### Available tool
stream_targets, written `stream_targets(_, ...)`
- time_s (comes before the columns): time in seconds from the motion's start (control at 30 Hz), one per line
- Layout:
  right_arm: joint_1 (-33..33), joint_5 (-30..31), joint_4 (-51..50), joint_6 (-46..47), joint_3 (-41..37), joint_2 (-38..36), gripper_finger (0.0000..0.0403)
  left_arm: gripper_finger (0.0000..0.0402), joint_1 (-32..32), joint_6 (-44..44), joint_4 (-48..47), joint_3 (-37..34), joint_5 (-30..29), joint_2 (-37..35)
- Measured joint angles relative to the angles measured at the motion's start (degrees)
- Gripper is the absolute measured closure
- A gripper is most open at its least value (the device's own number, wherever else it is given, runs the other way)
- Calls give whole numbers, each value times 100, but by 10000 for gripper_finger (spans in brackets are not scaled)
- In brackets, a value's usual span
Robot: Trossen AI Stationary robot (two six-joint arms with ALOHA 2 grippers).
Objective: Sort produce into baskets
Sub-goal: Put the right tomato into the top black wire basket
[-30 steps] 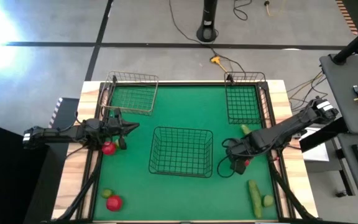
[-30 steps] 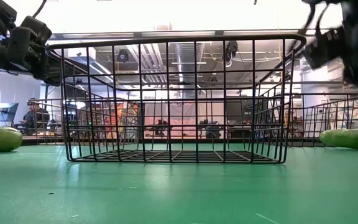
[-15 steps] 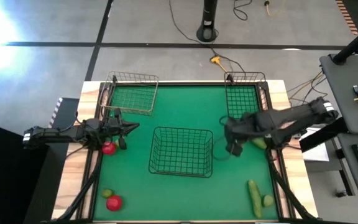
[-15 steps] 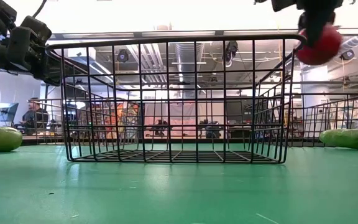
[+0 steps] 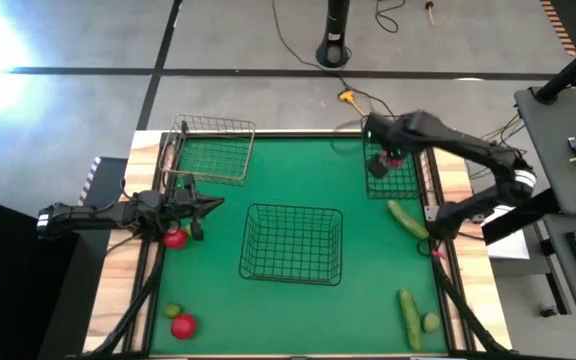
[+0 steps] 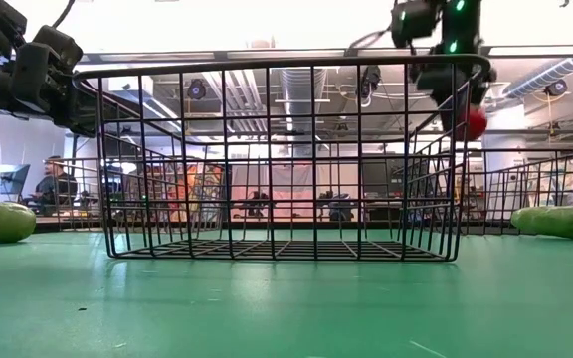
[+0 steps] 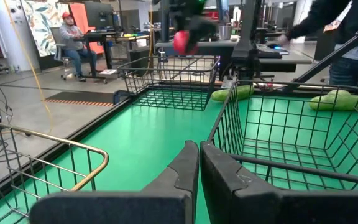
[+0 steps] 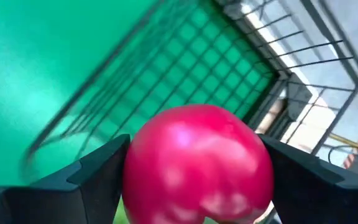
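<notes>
The right tool point(image 5: 387, 160) pinches a red tomato point(image 8: 197, 163) above the far-right small basket point(image 5: 392, 183). The left tool point(image 5: 200, 205), fingers pressed together, hangs at the left edge of the surface point(image 5: 298, 170), beside another tomato point(image 5: 175, 238).

Materials and finishes: smooth, glossy red tomato point(image 8: 197, 165) gripped between matt black plastic fingers point(image 8: 86, 180); thin dark wire-mesh large basket point(image 6: 282, 159) and far right basket point(image 5: 390, 165); matt green table covering point(image 5: 298, 180), faintly sheened, edged in pale light wood point(image 5: 451, 160); smooth-skinned green cucumber point(image 5: 408, 219)
</notes>
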Motion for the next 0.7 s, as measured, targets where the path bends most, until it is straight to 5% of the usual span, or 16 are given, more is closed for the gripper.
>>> stream_targets(0.27,-1361,-489,309,-1419,-3,831,82,401,0,1,0,0,2,0)
stream_targets(0.7,-1728,-769,1085,-2359,-1045,1579,78,401,2,1,-1,0,2,1)
